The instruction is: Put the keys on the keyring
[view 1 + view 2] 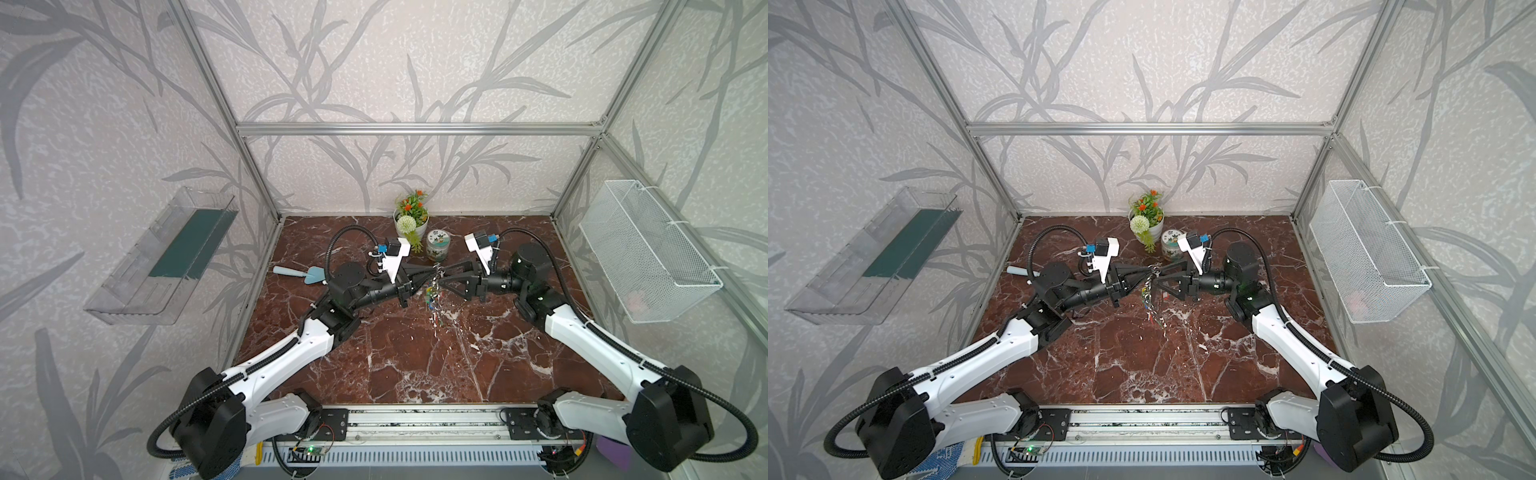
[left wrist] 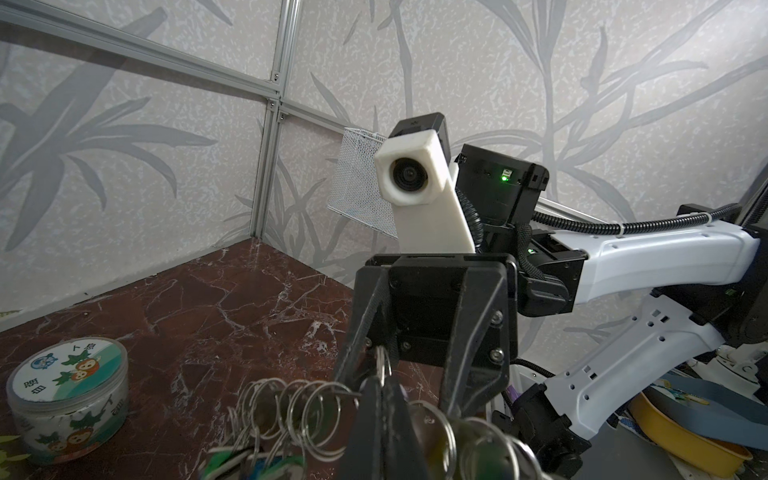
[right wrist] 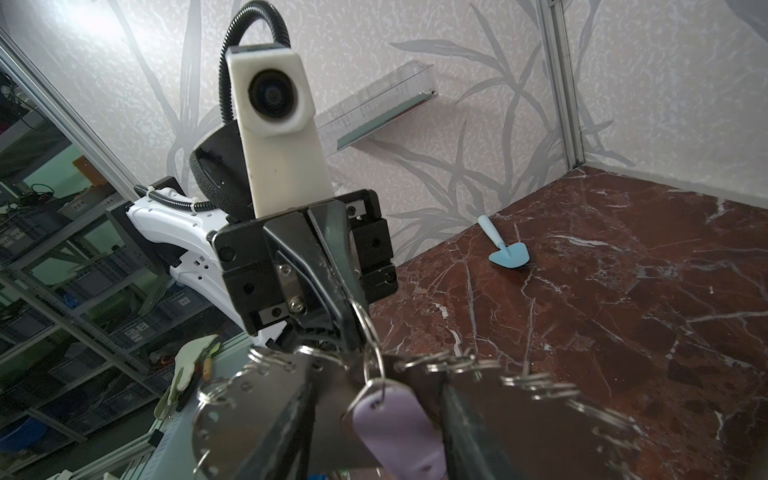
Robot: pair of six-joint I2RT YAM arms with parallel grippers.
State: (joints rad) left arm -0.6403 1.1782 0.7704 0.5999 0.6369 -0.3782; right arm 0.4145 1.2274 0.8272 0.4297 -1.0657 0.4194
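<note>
While the left tool clamps the keyring, the lilac-tagged key hangs between the right tool's parted jaws.

Tabletop: dark red-brown marble, white veining. Walls: pale grey, darker grey leaf-and-stem print. Keyring: silvery rings, green and blue among the tags. Key tag: pale lilac. Scoop: light blue. Jar: clear, white lid printed with green leaves and orange figures. Plant pot: white; green foliage, orange blooms, one white pompom. Basket: white mesh. Wall tray: clear, dark green floor. Arms: white shells, black joints
</note>
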